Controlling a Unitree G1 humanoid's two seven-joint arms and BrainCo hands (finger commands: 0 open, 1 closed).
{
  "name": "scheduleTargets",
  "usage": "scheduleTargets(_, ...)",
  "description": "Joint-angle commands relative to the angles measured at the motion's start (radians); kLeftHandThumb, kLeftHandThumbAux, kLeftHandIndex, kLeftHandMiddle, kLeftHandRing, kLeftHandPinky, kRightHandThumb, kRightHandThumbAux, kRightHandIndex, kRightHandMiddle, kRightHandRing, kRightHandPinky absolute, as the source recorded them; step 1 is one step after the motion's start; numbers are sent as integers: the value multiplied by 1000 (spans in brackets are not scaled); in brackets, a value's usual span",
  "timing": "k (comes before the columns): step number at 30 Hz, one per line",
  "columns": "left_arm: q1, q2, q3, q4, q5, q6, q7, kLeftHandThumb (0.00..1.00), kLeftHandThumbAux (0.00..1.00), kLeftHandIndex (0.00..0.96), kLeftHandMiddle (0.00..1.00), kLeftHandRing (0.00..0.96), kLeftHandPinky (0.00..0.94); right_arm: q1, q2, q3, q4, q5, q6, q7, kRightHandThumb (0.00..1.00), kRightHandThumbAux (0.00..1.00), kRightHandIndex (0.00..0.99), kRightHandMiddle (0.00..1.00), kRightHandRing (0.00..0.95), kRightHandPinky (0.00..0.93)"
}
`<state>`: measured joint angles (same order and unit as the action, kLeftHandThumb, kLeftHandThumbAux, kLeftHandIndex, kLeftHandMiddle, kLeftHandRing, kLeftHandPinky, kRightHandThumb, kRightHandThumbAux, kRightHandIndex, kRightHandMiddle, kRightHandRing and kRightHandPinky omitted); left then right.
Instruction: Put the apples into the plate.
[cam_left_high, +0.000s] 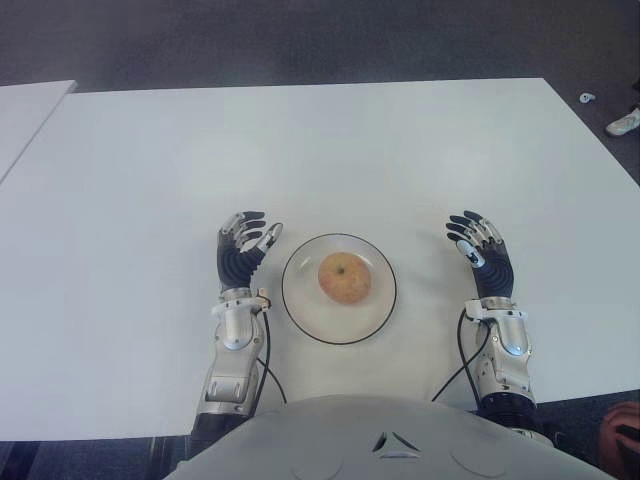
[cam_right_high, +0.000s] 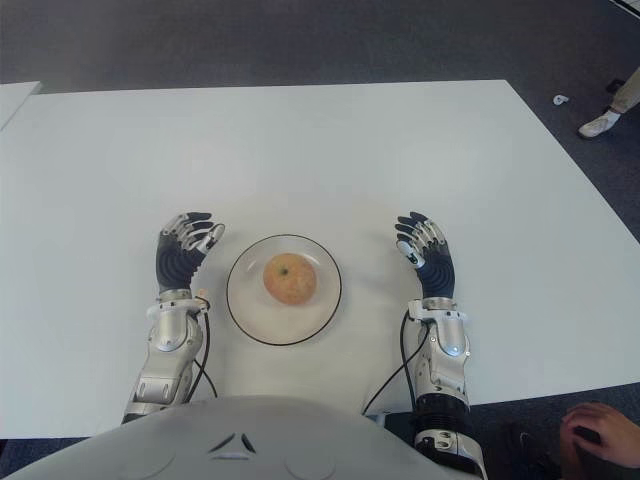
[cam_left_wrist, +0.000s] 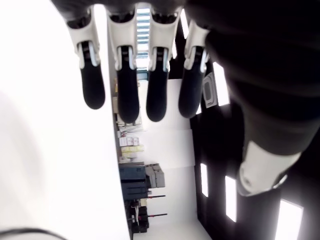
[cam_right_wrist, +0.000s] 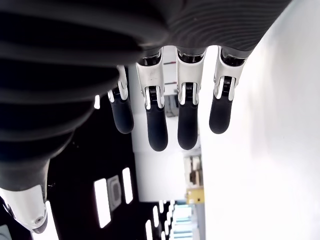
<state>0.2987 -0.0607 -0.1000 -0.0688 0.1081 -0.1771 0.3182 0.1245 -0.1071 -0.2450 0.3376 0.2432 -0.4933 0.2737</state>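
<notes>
Apple (cam_left_high: 345, 277) is sitting in the middle of the clear plate (cam_left_high: 303, 312) on the white table (cam_left_high: 300, 150). Left hand (cam_left_high: 242, 250) and right hand (cam_left_high: 481, 253) are flanking the plate, fingers spread, holding nothing.

Office or lab: plain white table (cam_left_high: 150, 200) on dark carpet (cam_left_high: 300, 40)

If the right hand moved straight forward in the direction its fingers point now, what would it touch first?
Probably nothing. The right hand, open and empty, points away from the robot across bare table. The plate with the apple lies to its left, off that line. Its height above the table is unclear.
</notes>
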Motion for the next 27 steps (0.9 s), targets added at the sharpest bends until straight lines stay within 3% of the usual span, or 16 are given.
scheduleTargets(1,14,-39,-12,19,-12,26,-18,677,719,404,359,370,369,23,1,-3,15,14,33,3,389,608,211,303,277,270)
scheduleTargets(27,9,-16,-17,15,17,104,-31,680,719,401,344,354,370,18,-40,-36,16,56,60,42,389,608,211,303,277,270)
